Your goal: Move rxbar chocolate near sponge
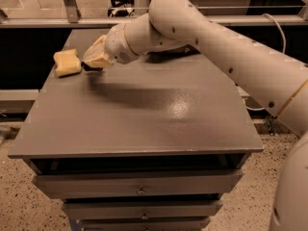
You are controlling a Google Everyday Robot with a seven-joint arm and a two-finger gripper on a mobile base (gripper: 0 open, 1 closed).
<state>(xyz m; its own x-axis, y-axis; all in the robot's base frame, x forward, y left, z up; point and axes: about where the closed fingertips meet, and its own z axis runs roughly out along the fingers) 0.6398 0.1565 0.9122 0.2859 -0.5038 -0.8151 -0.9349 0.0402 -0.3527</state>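
The sponge (67, 62) is a pale yellow block lying near the far left corner of the grey cabinet top (144, 119). My gripper (94, 62) is just right of the sponge, low over the top, with its cream pads (98, 54) closed on a small dark bar, the rxbar chocolate (90, 68). Only a dark sliver of the bar shows under the pads; its lettering is hidden. A small gap separates the bar from the sponge.
The white arm (216, 47) reaches in from the right across the back of the cabinet top. Drawers (139, 184) sit below the front edge. A rail and glass partition (72, 18) run behind the cabinet. Speckled floor lies on both sides.
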